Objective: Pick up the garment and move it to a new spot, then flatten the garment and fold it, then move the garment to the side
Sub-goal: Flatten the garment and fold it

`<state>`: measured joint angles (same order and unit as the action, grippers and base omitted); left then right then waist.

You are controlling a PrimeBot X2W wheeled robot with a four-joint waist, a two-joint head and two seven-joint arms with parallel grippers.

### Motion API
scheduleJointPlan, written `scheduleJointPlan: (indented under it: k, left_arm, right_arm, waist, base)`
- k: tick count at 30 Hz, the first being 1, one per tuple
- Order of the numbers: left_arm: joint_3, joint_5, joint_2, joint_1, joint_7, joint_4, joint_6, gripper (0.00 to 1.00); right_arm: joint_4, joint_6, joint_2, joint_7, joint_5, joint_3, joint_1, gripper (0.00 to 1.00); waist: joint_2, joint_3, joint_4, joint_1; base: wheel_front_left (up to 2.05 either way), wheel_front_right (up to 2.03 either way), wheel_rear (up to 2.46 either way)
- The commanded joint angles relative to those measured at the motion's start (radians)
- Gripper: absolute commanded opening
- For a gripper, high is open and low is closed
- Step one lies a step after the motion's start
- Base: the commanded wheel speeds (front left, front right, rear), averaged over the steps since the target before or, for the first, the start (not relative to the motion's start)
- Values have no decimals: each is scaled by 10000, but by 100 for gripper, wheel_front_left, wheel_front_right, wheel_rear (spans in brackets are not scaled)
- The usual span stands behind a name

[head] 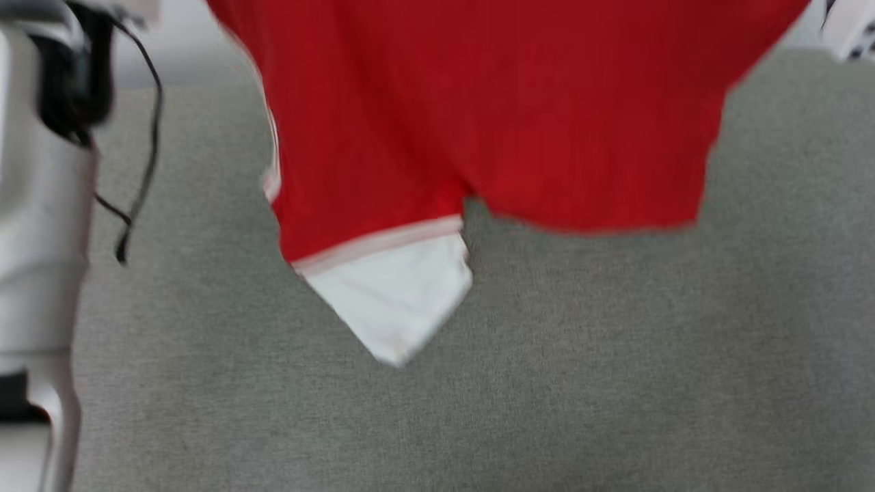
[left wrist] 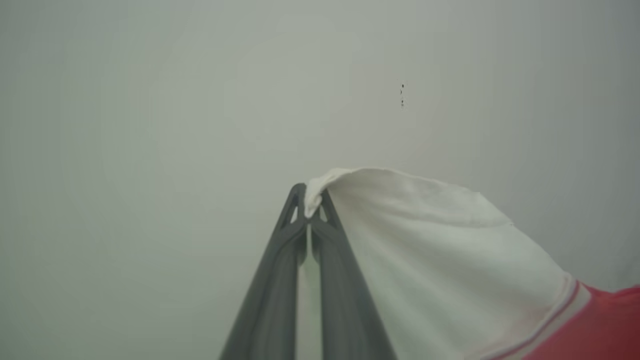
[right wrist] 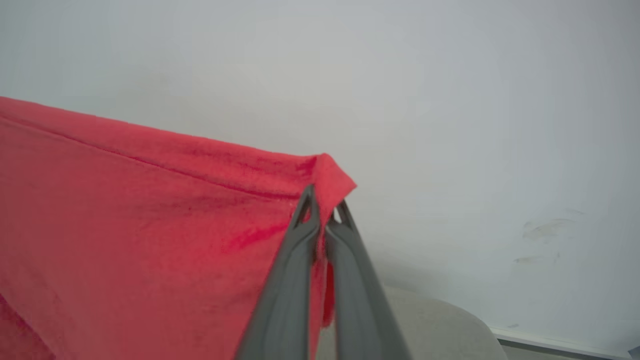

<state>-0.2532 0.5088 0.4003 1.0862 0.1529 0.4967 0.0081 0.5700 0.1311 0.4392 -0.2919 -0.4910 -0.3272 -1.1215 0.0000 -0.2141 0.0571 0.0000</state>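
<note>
Left gripper (left wrist: 311, 201): closed, its two dark fingers (left wrist: 270, 300) drawn together. A fold of white cloth is pinched between the tips. This cloth is a white sleeve (left wrist: 440, 260) of the garment (head: 492, 116). From the grip the sleeve falls away to the lower right of the left wrist view, ending at striped trim and red cloth. A plain pale wall (left wrist: 150, 125) stands behind the gripper.

Right gripper (right wrist: 326, 206): closed, clamped on a red corner of the garment, which sticks up just past the tips. The red cloth stretches taut from that corner across the left of the right wrist view. The grey table top's rounded corner (right wrist: 440, 325) lies below and beyond.

Head view, blurred: the garment hangs spread from the top edge over a grey woven surface (head: 615, 376). A second white sleeve points downward at its lower left. Whether that sleeve's tip touches the surface cannot be told. A pale forearm (head: 41, 225) rises along the left edge, with a black cable (head: 147, 157) looping beside it.
</note>
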Motion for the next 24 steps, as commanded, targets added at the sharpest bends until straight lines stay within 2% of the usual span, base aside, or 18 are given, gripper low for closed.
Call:
scheduleJointPlan:
  k: [1, 6, 14, 24]
  left_arm:
    - [46, -101, 85, 752, 100, 240, -50, 0]
    - [128, -345, 319, 2404, 332, 629, -107, 0]
    - [229, -549, 518, 4439, 359, 522, 20, 0]
    - [95, -631, 451, 5472, 48, 290, 175, 0]
  right_arm:
    - [50, -5, 35, 293, 120, -31, -546, 0]
    - [216, -7, 118, 1142, 187, 9, -1800, 0]
    - [410, -9, 353, 2348, 352, -156, -3720, 0]
    - [973, -7, 209, 3234, 360, -352, -5255, 0]
  waist:
    - [0, -788, 117, 0]
    - [0, -1671, 190, 0]
    - [0, -3227, 133, 0]
    - [0, -4835, -12, 0]
  base:
    - [0, 0, 0]
    - [0, 0, 0]
    - [0, 0, 0]
    - [0, 0, 0]
